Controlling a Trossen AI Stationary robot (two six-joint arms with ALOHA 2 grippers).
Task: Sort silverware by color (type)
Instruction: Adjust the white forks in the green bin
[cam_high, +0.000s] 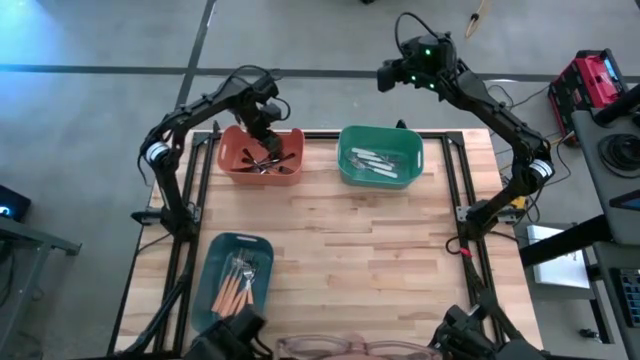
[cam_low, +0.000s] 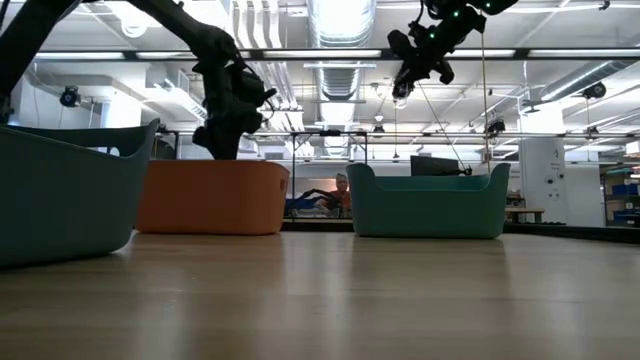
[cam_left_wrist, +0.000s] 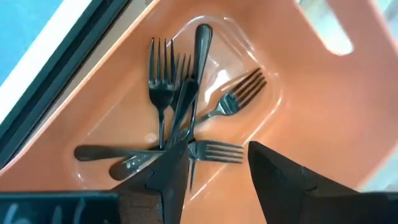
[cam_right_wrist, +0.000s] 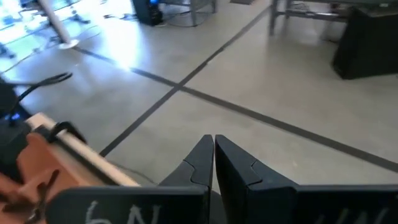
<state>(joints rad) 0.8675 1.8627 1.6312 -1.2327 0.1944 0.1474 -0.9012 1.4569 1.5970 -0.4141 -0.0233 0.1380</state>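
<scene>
While every utensil you can see already sits in a bin, sorting looks nearly done. Five or so black forks (cam_left_wrist: 180, 118) lie in the orange bin (cam_high: 232, 165) at 11 o'clock on the desk (cam_high: 350, 250); left tool (cam_left_wrist: 214, 177) hangs released above them, holding nothing. White ones (cam_high: 378, 160) fill the green bin (cam_high: 345, 170) at 1, about four orange-handled (cam_high: 237, 285) the teal bin (cam_high: 215, 250) at 7. Right tool (cam_right_wrist: 213, 163) clenched, empty, raised beyond 1.

your black forks (cam_left_wrist: 177, 118) lie crisscrossed in the orange bin (cam_high: 232, 160); white ones (cam_high: 378, 160) right of it, orange-handled ones (cam_high: 236, 285) below.
</scene>
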